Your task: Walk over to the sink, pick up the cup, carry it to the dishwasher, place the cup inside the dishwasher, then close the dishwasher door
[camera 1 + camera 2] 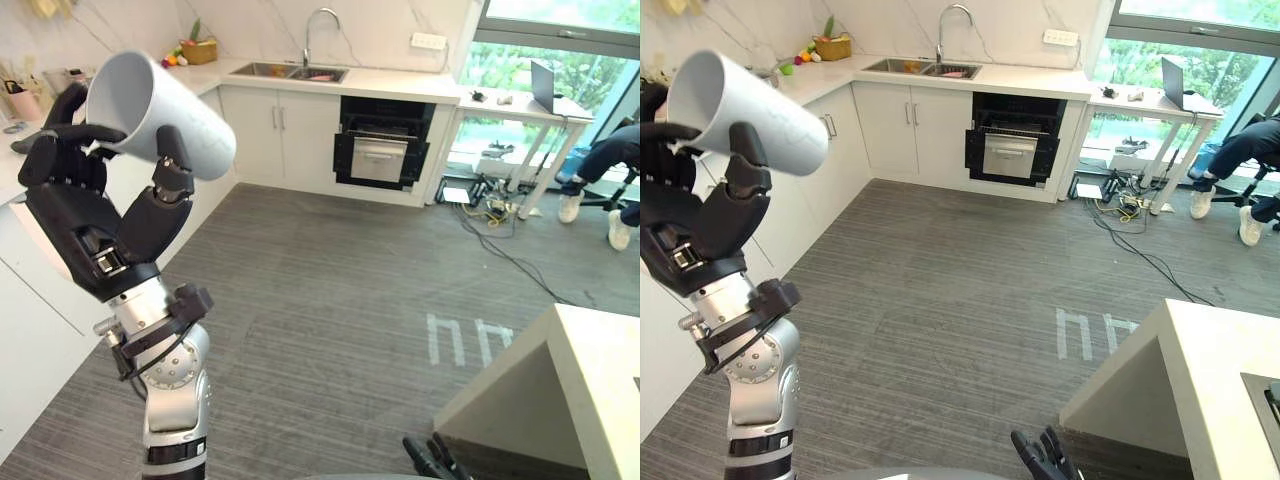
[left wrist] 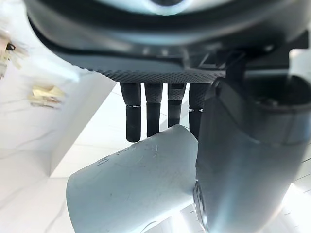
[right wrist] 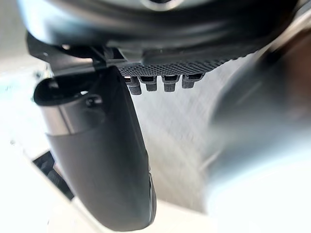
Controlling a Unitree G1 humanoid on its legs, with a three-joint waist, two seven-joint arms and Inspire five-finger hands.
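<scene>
- Up high, the left hand (image 1: pixel 90 210) has its fingers curled tight round the grey cup (image 1: pixel 165 115), tipped sideways.
- Far across the floor stands the dishwasher (image 1: pixel 380 150), beside the sink (image 1: pixel 290 72).
- Right hand (image 1: pixel 428 458) hangs low; it is open.

Counts: one cup (image 1: pixel 160 110). One sink (image 1: pixel 288 71) with two basins, one tap (image 1: pixel 318 25). One dishwasher (image 1: pixel 382 150). One basket (image 1: pixel 199 50). One wall socket (image 1: pixel 428 41). One laptop (image 1: pixel 545 85) on one white table (image 1: pixel 520 105). One seated person (image 1: pixel 605 160). Two robot hands: left hand (image 1: pixel 95 215), right hand (image 1: pixel 428 460).
</scene>
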